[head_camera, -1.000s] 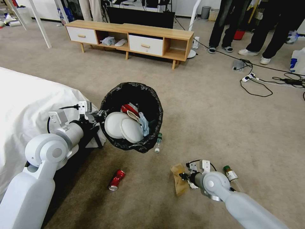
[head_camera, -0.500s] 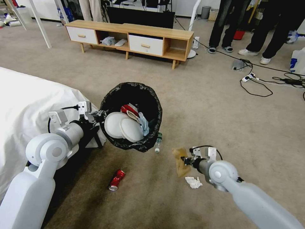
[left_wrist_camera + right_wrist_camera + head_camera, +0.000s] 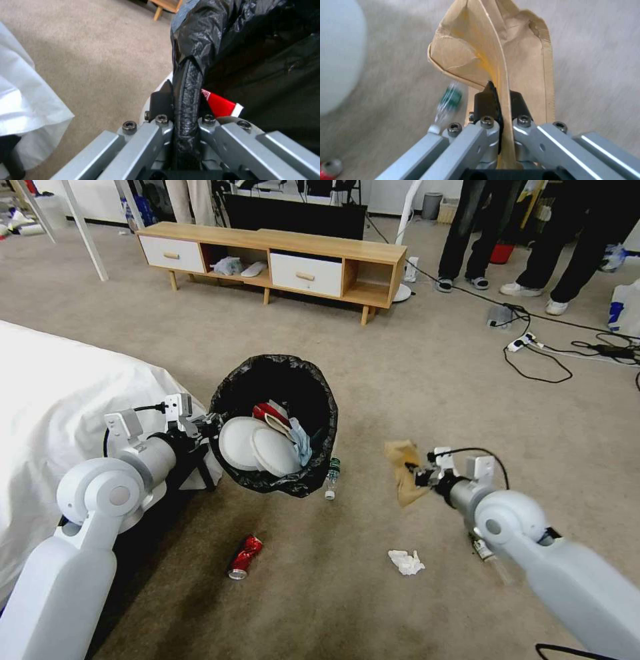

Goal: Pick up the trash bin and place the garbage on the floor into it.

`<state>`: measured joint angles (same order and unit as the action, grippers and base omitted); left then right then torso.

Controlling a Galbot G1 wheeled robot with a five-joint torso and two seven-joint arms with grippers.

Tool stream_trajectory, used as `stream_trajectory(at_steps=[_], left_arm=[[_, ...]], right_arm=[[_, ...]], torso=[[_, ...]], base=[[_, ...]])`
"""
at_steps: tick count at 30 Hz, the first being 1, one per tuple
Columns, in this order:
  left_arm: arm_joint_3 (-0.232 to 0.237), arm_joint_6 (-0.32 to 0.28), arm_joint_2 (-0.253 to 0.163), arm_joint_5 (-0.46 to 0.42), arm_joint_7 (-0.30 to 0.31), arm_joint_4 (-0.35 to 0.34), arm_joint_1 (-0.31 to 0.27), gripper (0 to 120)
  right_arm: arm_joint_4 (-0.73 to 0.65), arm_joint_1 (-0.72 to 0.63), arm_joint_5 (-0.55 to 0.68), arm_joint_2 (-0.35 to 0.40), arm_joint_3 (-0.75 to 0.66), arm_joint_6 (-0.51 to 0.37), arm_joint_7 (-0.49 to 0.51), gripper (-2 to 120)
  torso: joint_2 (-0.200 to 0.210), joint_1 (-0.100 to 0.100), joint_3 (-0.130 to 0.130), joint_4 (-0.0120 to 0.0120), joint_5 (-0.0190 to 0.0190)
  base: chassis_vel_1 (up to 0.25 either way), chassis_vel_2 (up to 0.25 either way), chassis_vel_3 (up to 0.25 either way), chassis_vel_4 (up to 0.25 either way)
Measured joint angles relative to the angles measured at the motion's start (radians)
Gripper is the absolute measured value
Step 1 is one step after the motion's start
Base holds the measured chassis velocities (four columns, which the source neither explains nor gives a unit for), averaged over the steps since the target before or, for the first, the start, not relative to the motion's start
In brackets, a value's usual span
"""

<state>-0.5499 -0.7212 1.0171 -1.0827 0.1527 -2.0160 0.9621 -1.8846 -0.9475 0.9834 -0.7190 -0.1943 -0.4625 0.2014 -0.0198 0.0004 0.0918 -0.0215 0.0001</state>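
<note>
My left gripper [image 3: 208,423] is shut on the rim of the trash bin [image 3: 313,380], holding it tilted above the floor [image 3: 433,400]. In the left wrist view, the gripper [image 3: 186,102] pinches the black bag folded over the rim. White plates [image 3: 257,447], a red wrapper [image 3: 269,410] and a blue mask [image 3: 301,440] lie inside. To the bin's right, my right gripper [image 3: 419,475] is shut on the brown paper bag [image 3: 402,470], which hangs off the carpet. The right wrist view shows that gripper [image 3: 500,97] clamped on the bag [image 3: 520,60]. A crushed red can [image 3: 245,557], a white tissue [image 3: 406,562] and a green-capped bottle [image 3: 332,478] lie on the floor.
A white-covered bed [image 3: 60,393] stands close on the left. A wooden cabinet [image 3: 280,257] stands at the back. Cables and a power strip [image 3: 523,342] run across the far right carpet, near people's legs. A brown-drink bottle [image 3: 485,555] lies under my right arm.
My right gripper has lifted the brown paper bag off the floor and carried it up and to the right, uncovering the white tissue. The left arm and the bin have barely moved.
</note>
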Motion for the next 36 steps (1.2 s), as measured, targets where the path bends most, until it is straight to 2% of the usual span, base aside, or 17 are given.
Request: stream_trajectory(at_steps=[6,9,12,14,22,27,32,36], left_arm=[[0.006,-0.014,-0.003,-0.047,0.059,0.007,-0.003,2],[0.021,-0.014,-0.009,-0.093,0.134,0.013,-0.007,2],[0.027,-0.014,-0.011,-0.112,0.159,0.014,-0.008,2],[0.038,-0.015,-0.017,-0.131,0.190,0.019,-0.006,2],[0.071,-0.016,-0.031,-0.131,0.205,0.025,0.013,2],[0.100,-0.016,-0.031,-0.146,0.214,0.034,0.014,2],[0.144,-0.016,-0.035,-0.178,0.219,0.045,0.000,2],[0.167,-0.016,-0.041,-0.183,0.218,0.049,-0.008,2]], right_arm=[[-0.029,0.000,-0.078,0.039,-0.060,0.056,-0.061,0],[-0.046,0.000,-0.160,0.069,-0.108,0.127,-0.143,0],[-0.050,0.000,-0.184,0.080,-0.121,0.159,-0.178,0],[-0.064,-0.002,-0.215,0.107,-0.145,0.211,-0.258,0],[-0.077,-0.001,-0.289,0.190,-0.163,0.311,-0.399,0],[-0.090,0.015,-0.275,0.216,-0.163,0.356,-0.446,0],[-0.099,0.022,-0.254,0.252,-0.149,0.415,-0.555,0],[-0.099,0.026,-0.244,0.261,-0.135,0.442,-0.605,0]], torso=[[0.000,0.000,0.000,0.0000,0.0000],[0.000,0.000,0.000,0.0000,0.0001],[0.000,0.000,0.000,-0.0001,-0.0001],[0.000,0.000,0.000,0.0000,0.0001],[0.000,0.000,0.000,0.0000,0.0000],[0.000,0.000,0.000,0.0001,-0.0001],[0.000,0.000,0.000,-0.0001,-0.0001],[0.000,0.000,0.000,0.0000,0.0000]], base=[[0.000,0.000,0.000,0.000],[0.000,0.000,0.000,0.000],[0.000,0.000,0.000,0.000],[0.000,0.000,0.000,0.000],[0.000,0.000,0.000,0.000],[0.000,0.000,0.000,0.000],[0.000,0.000,0.000,0.000],[0.000,0.000,0.000,0.000]])
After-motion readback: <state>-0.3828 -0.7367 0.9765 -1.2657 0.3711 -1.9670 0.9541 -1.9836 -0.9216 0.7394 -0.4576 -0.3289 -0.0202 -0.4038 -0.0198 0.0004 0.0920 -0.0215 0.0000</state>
